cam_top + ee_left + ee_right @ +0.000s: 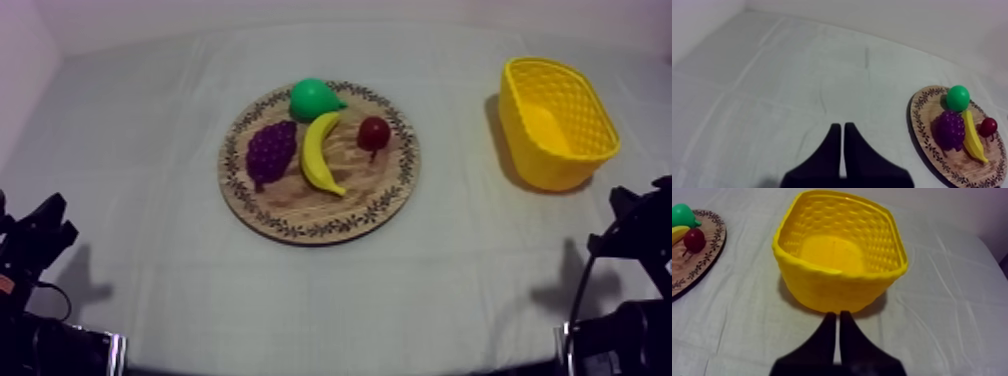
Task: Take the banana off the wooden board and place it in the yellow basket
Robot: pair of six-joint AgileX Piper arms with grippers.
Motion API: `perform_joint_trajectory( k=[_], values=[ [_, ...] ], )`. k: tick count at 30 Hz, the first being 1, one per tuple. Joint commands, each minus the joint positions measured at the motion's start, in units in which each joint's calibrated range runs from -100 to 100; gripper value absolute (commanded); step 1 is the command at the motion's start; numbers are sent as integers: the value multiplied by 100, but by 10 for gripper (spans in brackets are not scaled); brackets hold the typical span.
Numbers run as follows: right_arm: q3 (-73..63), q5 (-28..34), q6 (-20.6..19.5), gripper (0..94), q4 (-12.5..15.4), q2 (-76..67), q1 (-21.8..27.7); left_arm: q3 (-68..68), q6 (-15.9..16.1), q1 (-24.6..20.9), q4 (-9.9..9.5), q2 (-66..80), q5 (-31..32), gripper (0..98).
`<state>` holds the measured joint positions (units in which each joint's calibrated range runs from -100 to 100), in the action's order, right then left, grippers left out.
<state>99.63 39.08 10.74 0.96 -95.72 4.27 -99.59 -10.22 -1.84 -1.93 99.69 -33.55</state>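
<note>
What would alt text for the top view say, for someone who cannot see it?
A round wooden board on the table holds a banana, a pear, grapes and a small red fruit. An empty yellow basket stands to its right; the left gripper and right gripper rest at the near corners.

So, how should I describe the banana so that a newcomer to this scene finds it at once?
Find the round wooden board. The banana lies on it between the grapes and the small red fruit. It alone is long, curved and yellow.
</note>
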Motion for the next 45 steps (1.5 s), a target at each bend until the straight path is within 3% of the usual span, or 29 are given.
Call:
perform_joint_trajectory(
  k=[1, 14, 27, 36, 45],
  values=[
    [3, -5, 3, 6, 4, -3, 1, 4, -1, -1, 0, 5, 0, 0],
    [3, -5, -213, 8, 4, -3, 1, 4, -1, -1, 0, 5, 0, 0],
    [-84, -132, 86, 7, 46, 190, -80, 4, -1, -1, 0, 5, 0, 0],
    [-1486, -26, 511, 7, 410, 1460, -145, 4, -1, -1, 0, 5, 0, 0],
    [-3411, 792, 547, 7, 309, 2751, -406, 4, -1, -1, 0, 5, 0, 0]
  ],
)
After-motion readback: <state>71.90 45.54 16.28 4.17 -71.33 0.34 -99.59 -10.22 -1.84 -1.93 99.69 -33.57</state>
